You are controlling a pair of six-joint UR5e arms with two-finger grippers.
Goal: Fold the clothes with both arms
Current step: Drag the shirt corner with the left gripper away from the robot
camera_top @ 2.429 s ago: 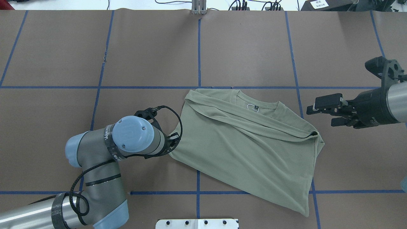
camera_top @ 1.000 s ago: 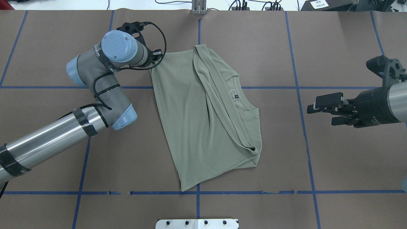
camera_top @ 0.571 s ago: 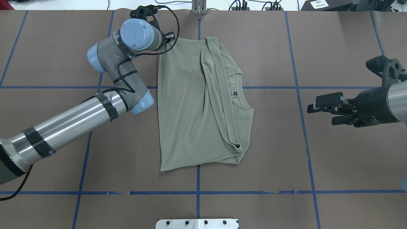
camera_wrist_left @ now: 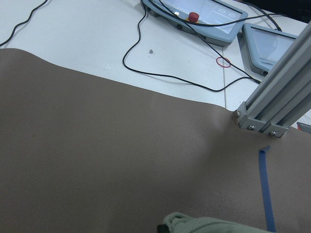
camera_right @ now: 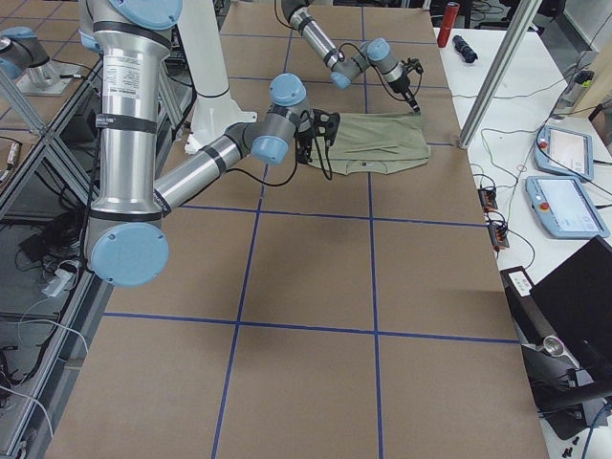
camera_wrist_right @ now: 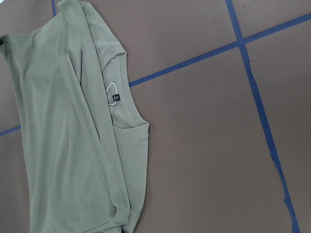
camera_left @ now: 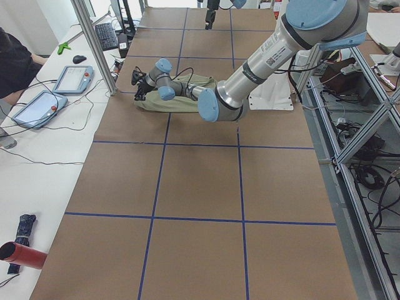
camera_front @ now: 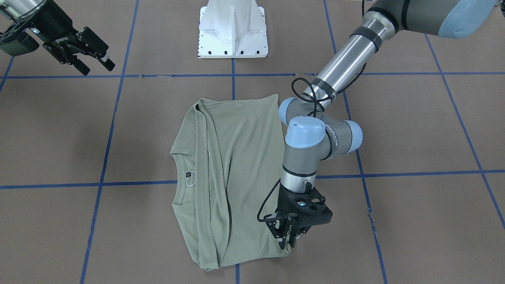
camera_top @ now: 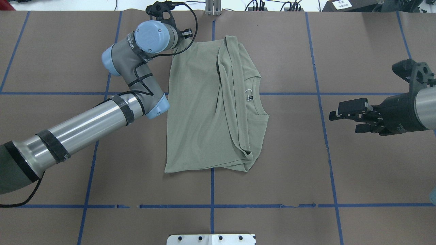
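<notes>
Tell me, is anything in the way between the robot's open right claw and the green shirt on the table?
No, nothing visible. Between the black right gripper and the sage-green knit shirt lies only the bare brown paper-covered table, crossed by a flat blue tape line.

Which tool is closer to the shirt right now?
Left. The left tool is opening at the shirt's corner, farthest from the robot. The right tool is open and well clear, off the collar side.
</notes>
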